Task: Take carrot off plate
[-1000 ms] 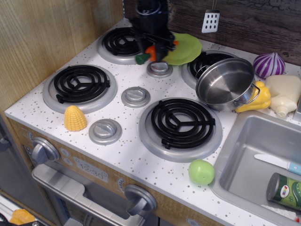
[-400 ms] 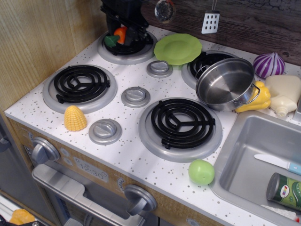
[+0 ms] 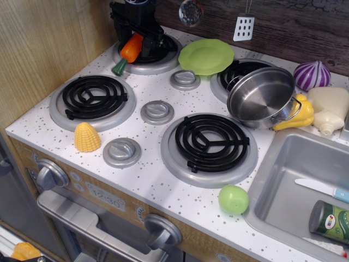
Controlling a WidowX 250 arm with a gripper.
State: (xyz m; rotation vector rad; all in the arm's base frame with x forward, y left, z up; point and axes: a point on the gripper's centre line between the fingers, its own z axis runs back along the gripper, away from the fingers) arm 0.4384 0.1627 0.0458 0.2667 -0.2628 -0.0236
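The orange carrot (image 3: 130,50) lies tilted on the back-left burner (image 3: 158,64), its green stem end on the burner's front rim and its thick end between my fingers. My black gripper (image 3: 139,42) hovers low over that burner; its jaws look spread and no longer clamp the carrot. The lime-green plate (image 3: 206,56) sits bare to the right of the burner, between the two back burners, clear of the gripper.
A steel pot (image 3: 262,97) leans on the back-right burner. A yellow corn piece (image 3: 86,137) sits front left and a green ball (image 3: 233,199) by the sink (image 3: 283,185). A purple onion (image 3: 311,75) and cream bottle (image 3: 329,111) stand at right. A wooden wall is at left.
The gripper carried the carrot left off the plate to the back-left burner. The carrot has since dropped and tilted, stem end down on the burner rim.
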